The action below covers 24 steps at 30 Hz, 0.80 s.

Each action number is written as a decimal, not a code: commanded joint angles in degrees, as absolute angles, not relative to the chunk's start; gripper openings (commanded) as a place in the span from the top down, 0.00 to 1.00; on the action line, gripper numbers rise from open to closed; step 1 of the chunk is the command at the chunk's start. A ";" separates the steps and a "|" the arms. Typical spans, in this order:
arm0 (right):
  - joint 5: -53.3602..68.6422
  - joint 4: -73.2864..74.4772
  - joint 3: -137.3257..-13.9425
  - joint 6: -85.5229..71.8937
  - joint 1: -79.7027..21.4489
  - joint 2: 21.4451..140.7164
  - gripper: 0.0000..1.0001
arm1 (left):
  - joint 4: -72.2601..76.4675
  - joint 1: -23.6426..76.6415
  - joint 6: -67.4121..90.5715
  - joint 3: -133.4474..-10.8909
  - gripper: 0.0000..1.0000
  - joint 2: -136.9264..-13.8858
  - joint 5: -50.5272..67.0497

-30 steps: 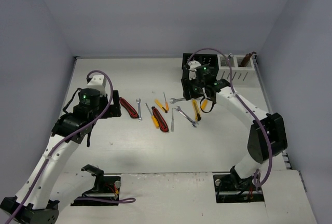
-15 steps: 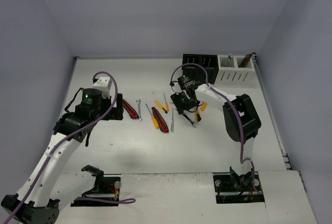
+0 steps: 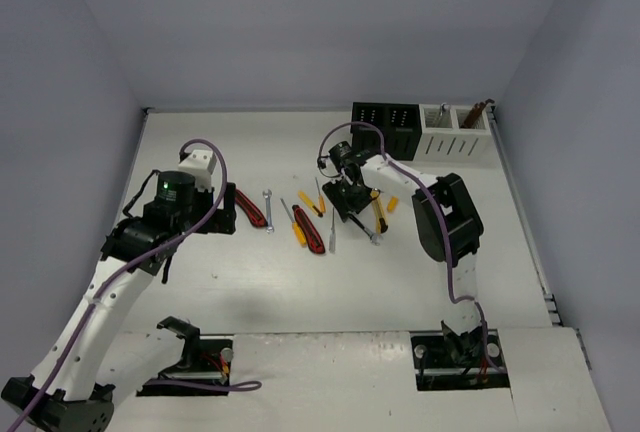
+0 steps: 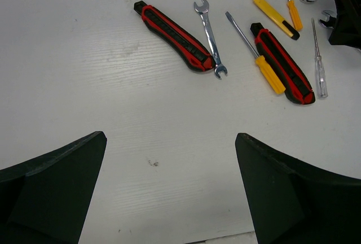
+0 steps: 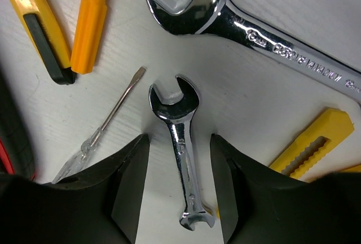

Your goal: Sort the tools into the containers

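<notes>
- Now the right gripper [image 5: 179, 140] hangs low over the cluster of tools in the middle of the white table [image 5: 293, 91]. A second ago it was higher above the table.
- Its jaws stand apart on either side of a small silver double-ended wrench [image 5: 183, 159]. The wrench lies flat on the table, bare table shows on both sides of it, and nothing is gripped.
- A large silver wrench [image 5: 248, 29] lies just beyond the small one, and a clear-handled screwdriver [image 5: 98, 134] lies to its left.
- The left gripper [image 4: 172, 165] stays spread wide and empty above bare table, near a red-and-black utility knife [image 4: 174, 36]. That arm has barely shifted.
- The white slotted container [image 3: 455, 134] stands beside the black one at the far edge, with tools upright in it.
</notes>
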<state>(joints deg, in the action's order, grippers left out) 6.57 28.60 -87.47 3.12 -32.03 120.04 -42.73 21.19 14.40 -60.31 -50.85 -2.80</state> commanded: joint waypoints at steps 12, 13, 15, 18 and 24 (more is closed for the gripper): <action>10.86 38.99 -86.80 4.95 -32.52 125.68 0.88 | -41.54 20.92 11.60 -62.31 0.03 -53.03 -3.46; 10.81 38.94 -87.10 5.01 -32.52 125.68 0.94 | -41.49 20.92 11.60 -62.34 0.03 -53.09 -3.51; 10.67 38.84 -88.16 4.68 -32.52 125.26 0.99 | -41.53 20.92 11.60 -62.50 0.03 -53.13 -3.56; 10.23 38.76 -90.36 3.84 -32.44 123.54 1.00 | -41.57 20.92 11.60 -62.74 0.02 -52.86 -3.76; 5.56 38.85 -94.37 2.60 -31.95 117.10 1.00 | -41.57 20.92 12.26 -62.49 0.03 -51.73 -4.52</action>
